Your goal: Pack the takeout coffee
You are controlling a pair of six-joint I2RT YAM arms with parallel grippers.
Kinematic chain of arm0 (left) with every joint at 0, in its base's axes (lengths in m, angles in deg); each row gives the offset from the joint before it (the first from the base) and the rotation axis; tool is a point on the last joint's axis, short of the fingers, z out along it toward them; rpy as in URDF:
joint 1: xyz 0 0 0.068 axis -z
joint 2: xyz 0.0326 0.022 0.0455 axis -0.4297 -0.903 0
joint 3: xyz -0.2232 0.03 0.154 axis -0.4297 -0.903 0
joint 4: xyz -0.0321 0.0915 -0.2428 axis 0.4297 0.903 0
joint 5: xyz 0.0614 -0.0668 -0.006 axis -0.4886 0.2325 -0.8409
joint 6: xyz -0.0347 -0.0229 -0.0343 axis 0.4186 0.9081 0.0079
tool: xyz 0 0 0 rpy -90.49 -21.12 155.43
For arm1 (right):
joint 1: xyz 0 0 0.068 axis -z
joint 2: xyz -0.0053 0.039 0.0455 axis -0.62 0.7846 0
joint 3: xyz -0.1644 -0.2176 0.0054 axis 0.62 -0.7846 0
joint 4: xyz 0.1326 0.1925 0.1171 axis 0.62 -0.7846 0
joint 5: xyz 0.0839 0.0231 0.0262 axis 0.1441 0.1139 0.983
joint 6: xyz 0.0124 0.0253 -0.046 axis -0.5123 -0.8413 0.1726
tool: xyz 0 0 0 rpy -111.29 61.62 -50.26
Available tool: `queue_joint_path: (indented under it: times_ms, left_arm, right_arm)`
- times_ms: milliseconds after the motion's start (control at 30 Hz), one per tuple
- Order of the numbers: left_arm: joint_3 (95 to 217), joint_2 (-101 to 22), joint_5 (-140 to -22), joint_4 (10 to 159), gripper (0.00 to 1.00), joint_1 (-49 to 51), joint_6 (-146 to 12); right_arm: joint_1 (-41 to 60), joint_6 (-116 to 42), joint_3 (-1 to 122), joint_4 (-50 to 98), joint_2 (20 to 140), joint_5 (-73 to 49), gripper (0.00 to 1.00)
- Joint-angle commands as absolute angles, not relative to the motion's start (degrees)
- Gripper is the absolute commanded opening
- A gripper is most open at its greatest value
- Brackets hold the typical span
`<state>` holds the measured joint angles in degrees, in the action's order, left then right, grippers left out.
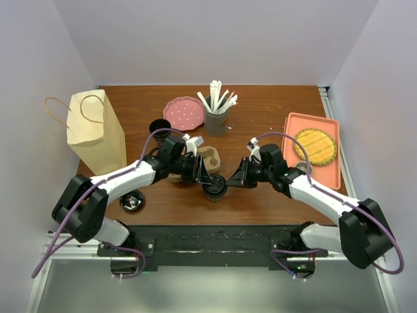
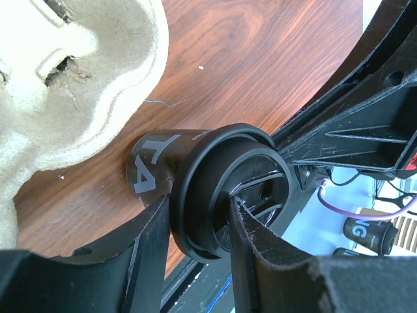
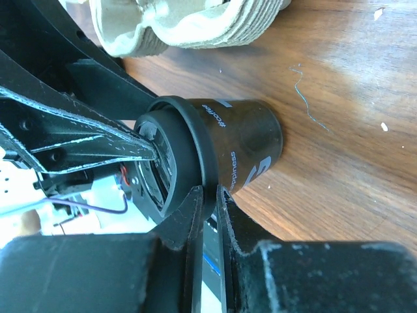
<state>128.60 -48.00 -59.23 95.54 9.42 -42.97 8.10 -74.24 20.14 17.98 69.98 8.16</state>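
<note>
The takeout coffee (image 1: 215, 188), a small black cup with white lettering and a black lid, stands on the wooden table between both arms. In the left wrist view the cup (image 2: 163, 163) has my left gripper (image 2: 199, 208) shut across its lid, one finger outside the lid's rim and the other on its top. From the other side my right gripper (image 3: 210, 192) has its jaws nearly together, pinching the lid's brim on the cup (image 3: 251, 147). From above, the left gripper (image 1: 207, 177) and right gripper (image 1: 231, 181) meet at the cup.
A pulp cup carrier (image 1: 208, 158) lies just behind the cup. A paper bag (image 1: 96, 130) stands at the left. A loose black lid (image 1: 132, 202), a lidless black cup (image 1: 159, 127), a pink plate (image 1: 184, 112), a grey utensil cup (image 1: 215, 117) and an orange tray (image 1: 329, 173) are around.
</note>
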Motion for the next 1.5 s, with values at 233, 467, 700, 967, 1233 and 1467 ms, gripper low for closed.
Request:
queue_joint_path:
  times_ms: [233, 467, 700, 967, 1233, 1467]
  left_arm:
    - [122.39, -55.29, -75.54, 111.68, 0.27, 10.23, -47.07]
    - [122.03, -55.64, -77.12, 112.03, 0.27, 10.67, -46.46]
    - [124.05, -53.80, -76.77, 113.61, 0.27, 10.76, -46.81]
    - [129.15, -49.84, -75.99, 117.83, 0.30, 10.67, -45.58]
    - [136.53, -48.79, -72.56, 118.45, 0.43, 10.67, -44.88]
    - [142.07, -47.12, -70.53, 118.98, 0.54, 10.50, -44.61]
  right_arm:
    - [7.38, -75.20, 6.65, 19.82, 75.03, -3.15, 0.06]
    - [7.29, -75.99, 3.31, 19.64, 75.91, -5.44, 0.09]
    - [7.29, -73.45, 13.12, 14.38, 69.76, -3.51, 0.20]
    - [7.29, -68.44, 29.31, 1.72, 68.79, -2.19, 0.44]
    - [7.38, -66.42, 35.20, -1.62, 68.35, -0.34, 0.45]
    - [6.42, -65.10, 40.82, -4.78, 70.28, -1.57, 0.44]
